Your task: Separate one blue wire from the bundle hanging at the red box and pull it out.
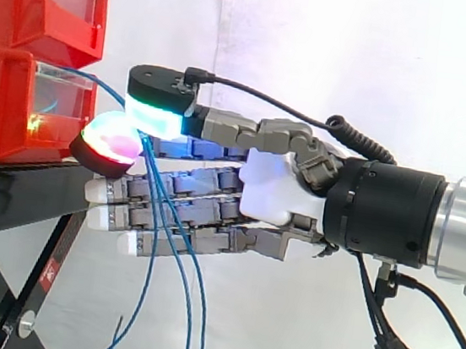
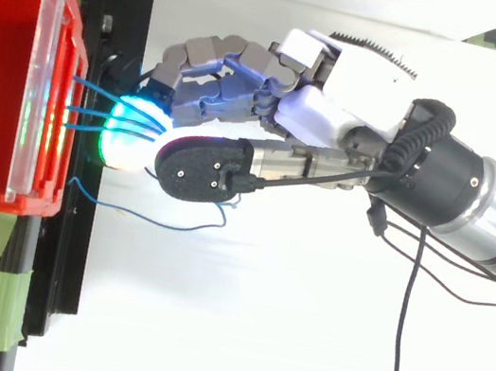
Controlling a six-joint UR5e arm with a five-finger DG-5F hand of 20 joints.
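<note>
— How is the hand sitting?

— I've got my hand [image 1: 274, 188] reaching in level from the right, the lower fingers stretched straight toward the red bin [image 1: 2, 112].

— And the grip?

— The thumb pad [image 1: 109, 144], glowing blue-green, and the top finger's red-and-green pad [image 1: 159, 119] are pinched together on the blue wires [image 2: 89, 106], just in front of the bin. Below the pinch they hang across the straight fingers. A loose strand [image 2: 141, 219] loops free beside them, off the black stand [image 1: 9, 198].
</note>
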